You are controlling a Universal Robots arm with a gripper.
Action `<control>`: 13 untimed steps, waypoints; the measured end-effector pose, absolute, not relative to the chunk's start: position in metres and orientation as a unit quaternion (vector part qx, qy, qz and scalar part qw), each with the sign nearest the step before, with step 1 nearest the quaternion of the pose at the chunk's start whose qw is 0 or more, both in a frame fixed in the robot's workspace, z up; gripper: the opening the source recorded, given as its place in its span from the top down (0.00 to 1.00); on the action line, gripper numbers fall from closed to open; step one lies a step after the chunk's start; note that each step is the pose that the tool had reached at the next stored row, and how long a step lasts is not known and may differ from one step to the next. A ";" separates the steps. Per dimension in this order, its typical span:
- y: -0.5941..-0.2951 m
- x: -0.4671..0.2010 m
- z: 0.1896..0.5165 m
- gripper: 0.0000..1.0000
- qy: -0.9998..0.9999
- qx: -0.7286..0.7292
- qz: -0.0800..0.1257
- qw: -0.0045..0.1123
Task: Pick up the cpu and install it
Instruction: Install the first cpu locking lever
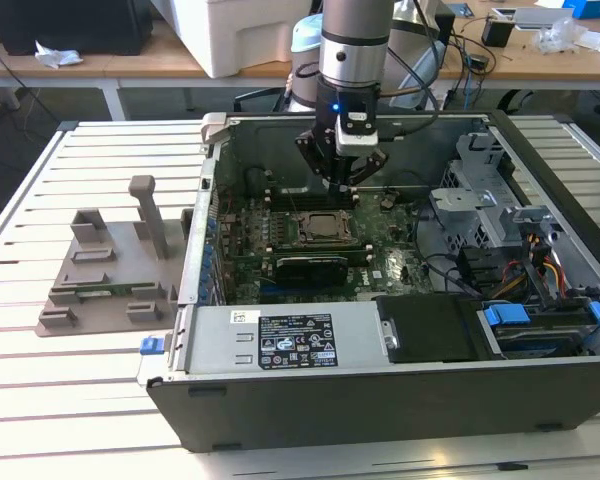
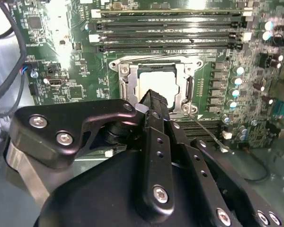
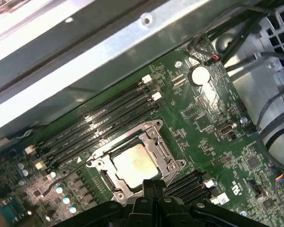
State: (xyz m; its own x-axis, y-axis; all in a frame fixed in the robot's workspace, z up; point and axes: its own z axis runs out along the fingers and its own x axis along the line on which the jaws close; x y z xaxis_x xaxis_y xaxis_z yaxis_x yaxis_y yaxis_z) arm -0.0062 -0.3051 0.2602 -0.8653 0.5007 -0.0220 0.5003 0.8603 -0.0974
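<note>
While the arm hangs down into the open computer case (image 1: pixel 380 400) on the worktop (image 1: pixel 100 160), the pincer (image 1: pixel 342 182) is low over the motherboard (image 1: pixel 400 265). Look at those tips! In both wrist views they are pressed together, clenched, with nothing I can make out between them.

So where is the cpu (image 3: pixel 134 164)? It's lying flat in the socket (image 3: pixel 166 152) at the middle of the board, pale metal top facing up. The socket's steel frame runs round it, and dark memory slots (image 3: pixel 99 119) line up in banks on two sides.

Now the relation that matters: the chip sits straight below the pincer, and the closed tips poise over one edge of it rather than dead centre. Whether they touch the metal I can't tell. It's a square, so there is no long axis to line up with. Its sides run parallel to the memory slots, and the tips' seam looks roughly square to the nearest side.

By my reading the chip is in its seat, and the pincer stands over it empty.
</note>
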 end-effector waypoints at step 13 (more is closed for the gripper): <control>-0.305 -0.006 0.260 0.89 -0.988 -0.144 0.050 -0.004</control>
